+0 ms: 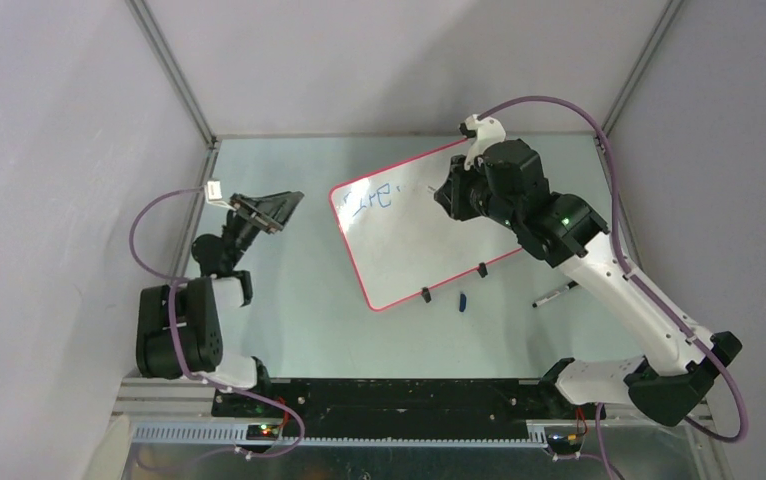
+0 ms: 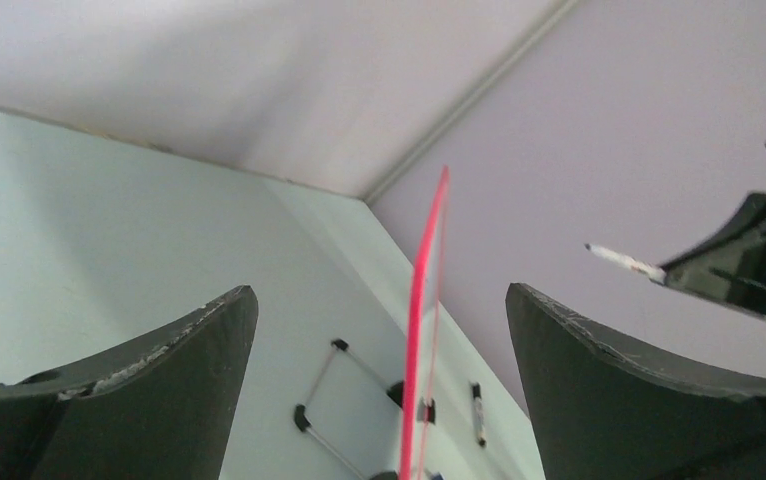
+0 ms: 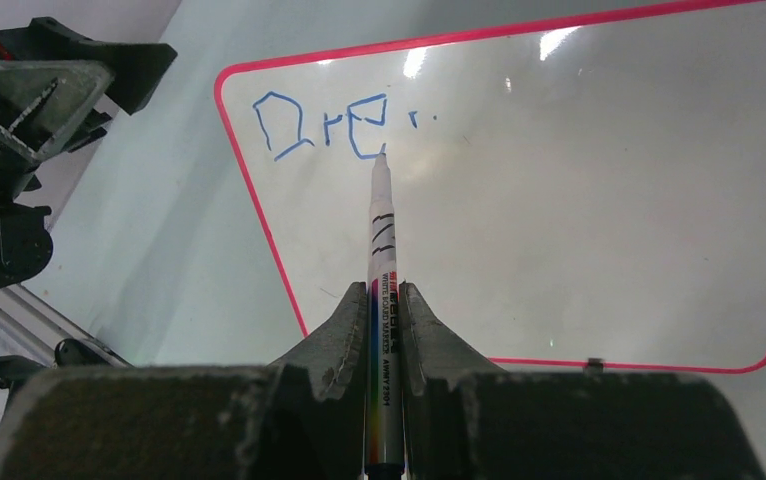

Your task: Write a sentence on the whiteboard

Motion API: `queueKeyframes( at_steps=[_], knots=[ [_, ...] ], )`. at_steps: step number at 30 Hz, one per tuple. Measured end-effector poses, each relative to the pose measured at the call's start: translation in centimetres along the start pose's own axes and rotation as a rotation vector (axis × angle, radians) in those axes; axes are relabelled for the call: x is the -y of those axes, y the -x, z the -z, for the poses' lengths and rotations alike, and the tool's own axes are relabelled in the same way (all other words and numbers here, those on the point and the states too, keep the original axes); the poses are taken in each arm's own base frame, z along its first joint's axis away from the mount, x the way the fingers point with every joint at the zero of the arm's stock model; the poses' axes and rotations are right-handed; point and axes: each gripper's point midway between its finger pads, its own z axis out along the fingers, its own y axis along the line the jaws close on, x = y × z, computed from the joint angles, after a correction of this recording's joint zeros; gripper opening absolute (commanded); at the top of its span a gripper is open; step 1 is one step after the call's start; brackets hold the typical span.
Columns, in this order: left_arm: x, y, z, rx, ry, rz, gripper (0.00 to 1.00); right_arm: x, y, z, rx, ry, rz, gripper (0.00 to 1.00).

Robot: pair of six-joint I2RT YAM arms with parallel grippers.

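The large glossy white whiteboard (image 1: 409,250) with its thin red-pink rim stands tilted in the middle of the pale green tabletop (image 1: 299,300) and blocks the centre. A bare strip of tabletop runs between its left edge and the wide-spread dark left fingers (image 2: 159,390), which are apart from the rim. The dark right fingers (image 3: 334,340), clamped on a white marker (image 3: 382,230) held clear of the board, fill its upper right. In front, a small blue cap (image 1: 462,299) and a black pen (image 1: 556,293) lie near the black clip feet (image 1: 425,294). Closer to the arm bases the surface is open. Grey walls (image 1: 59,150) close in the sides.

Pale lilac-grey walls (image 1: 59,150), metal corner struts (image 1: 174,70), pale green tabletop (image 1: 289,290), soft, perhaps overhead, light
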Motion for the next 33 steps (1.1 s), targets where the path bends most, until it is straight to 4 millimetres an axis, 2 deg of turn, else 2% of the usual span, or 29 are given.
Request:
queueKeyframes(
  at_steps=[4, 7, 9, 11, 14, 17, 20, 22, 24, 27, 29, 33],
  knots=[
    [-1.4, 2.7, 0.7, 0.08, 0.09, -0.003, 0.99, 0.1, 0.4, 0.5, 0.014, 0.006, -0.004, 0.0],
    [-2.4, 5.0, 0.1, 0.099, 0.196, -0.045, 0.99, 0.1, 0.6, 0.9, 0.022, 0.009, -0.006, 0.0],
    [-2.5, 6.9, -0.7, 0.106, 0.291, -0.105, 0.99, 0.1, 0.7, 1.0, 0.028, 0.009, -0.008, 0.0],
    [-1.5, 8.7, -1.0, 0.126, 0.365, -0.181, 0.99, 0.2, 0.7, 1.2, 0.035, 0.009, -0.009, 0.0],
    [-0.3, 10.9, 0.5, 0.224, 0.489, -0.247, 1.0, 0.6, 0.3, 1.6, 0.042, 0.007, -0.012, 0.0],
    [-1.0, 12.1, 3.6, 0.359, 0.599, -0.268, 0.99, 1.3, -0.1, 1.7, 0.046, -0.008, -0.017, 0.0],
    [-3.6, 10.6, 5.7, 0.35, 0.667, -0.244, 0.99, 1.7, -0.4, 1.4, 0.043, -0.021, -0.021, 0.0],
    [-5.5, 8.7, 5.3, 0.257, 0.698, -0.212, 0.99, 1.7, -0.9, 1.2, 0.032, -0.017, -0.026, 0.0],
    [-6.2, 6.7, 4.4, 0.166, 0.694, -0.191, 0.99, 1.5, -1.1, 1.2, 0.023, -0.002, -0.027, 0.0],
    [-5.7, 4.1, 3.5, 0.094, 0.626, -0.189, 0.99, 1.2, -0.9, 1.2, 0.031, 0.01, -0.031, 0.0],
    [-5.1, 2.3, 3.7, 0.072, 0.573, -0.191, 0.99, 1.0, -0.7, 1.1, 0.038, 0.02, -0.035, 0.0],
    [-4.2, 0.5, 3.5, 0.044, 0.491, -0.193, 0.99, 0.6, -0.4, 1.0, 0.049, 0.038, -0.039, 0.0]
  ],
)
